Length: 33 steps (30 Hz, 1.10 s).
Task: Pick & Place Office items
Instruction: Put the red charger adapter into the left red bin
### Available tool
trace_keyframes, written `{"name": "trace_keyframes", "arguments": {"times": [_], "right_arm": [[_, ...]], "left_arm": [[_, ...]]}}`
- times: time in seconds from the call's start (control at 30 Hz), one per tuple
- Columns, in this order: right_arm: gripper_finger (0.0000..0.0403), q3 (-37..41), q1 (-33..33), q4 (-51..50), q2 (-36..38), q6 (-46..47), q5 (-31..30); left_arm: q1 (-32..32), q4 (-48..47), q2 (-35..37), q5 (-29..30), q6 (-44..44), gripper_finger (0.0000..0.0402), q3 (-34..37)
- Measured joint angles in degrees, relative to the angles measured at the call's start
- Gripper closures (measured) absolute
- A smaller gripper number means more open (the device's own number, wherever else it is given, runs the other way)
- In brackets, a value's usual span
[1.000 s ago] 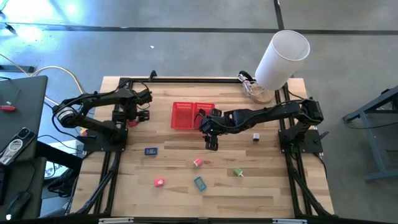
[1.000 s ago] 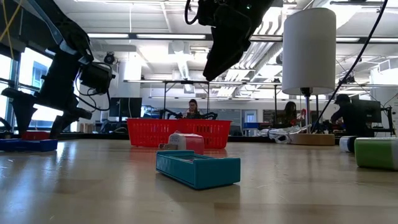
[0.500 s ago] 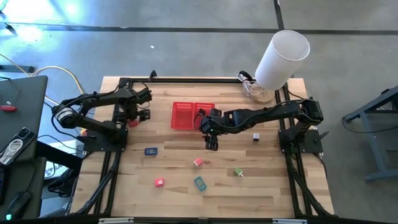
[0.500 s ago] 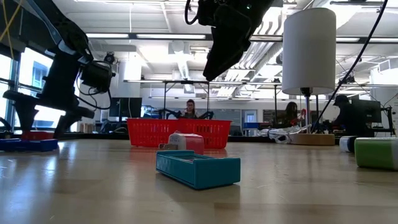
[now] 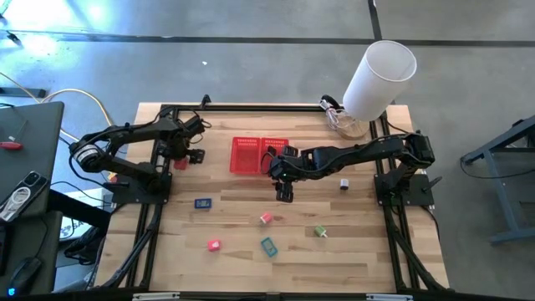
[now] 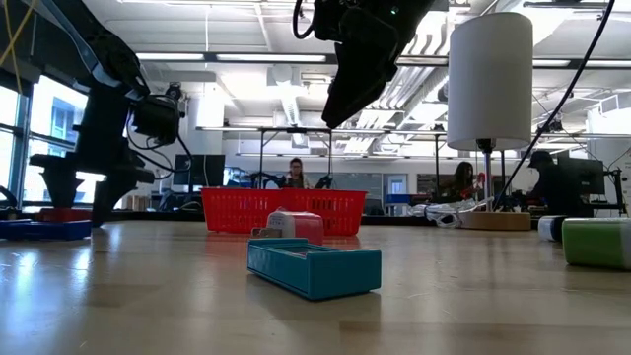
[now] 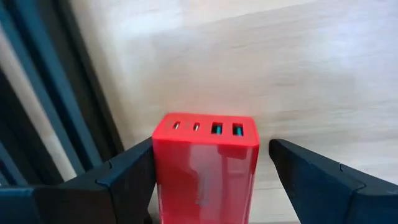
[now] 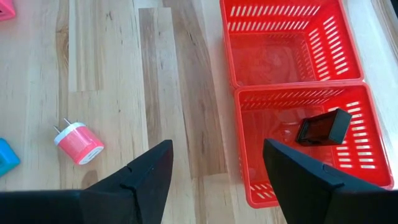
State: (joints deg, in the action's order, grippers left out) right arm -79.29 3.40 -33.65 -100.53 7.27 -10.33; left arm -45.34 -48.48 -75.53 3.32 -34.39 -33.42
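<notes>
Table: wooden top, seen from above, with an arm at each side.
Basket: red mesh basket with two compartments, near the table's far middle.
Black item: lies in one basket compartment (the one nearer the right arm's base).
Left gripper: at the table's left edge, low over a red block; jaws wide, one finger touching the block's side, the other apart from it.
Red block: a charger with four ports on its face; whether it rests on the table is hard to tell.
Right gripper: hangs above the table just in front of the basket; jaws partly open, holding nothing.
Loose items: dark blue, pale pink plug, red-pink, teal, green, spread across the near half.
White cylinder: stands at the far right corner.
</notes>
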Motion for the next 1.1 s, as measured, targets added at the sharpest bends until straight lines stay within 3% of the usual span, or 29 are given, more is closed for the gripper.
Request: {"name": "trace_keyframes", "arguments": {"times": [1.1], "right_arm": [[0.0165,0.0,0.0,0.02,0.0,0.42,-0.19]], "left_arm": [[0.22,-0.89,-0.01,-2.36,-0.27,0.0108,-0.2]]}}
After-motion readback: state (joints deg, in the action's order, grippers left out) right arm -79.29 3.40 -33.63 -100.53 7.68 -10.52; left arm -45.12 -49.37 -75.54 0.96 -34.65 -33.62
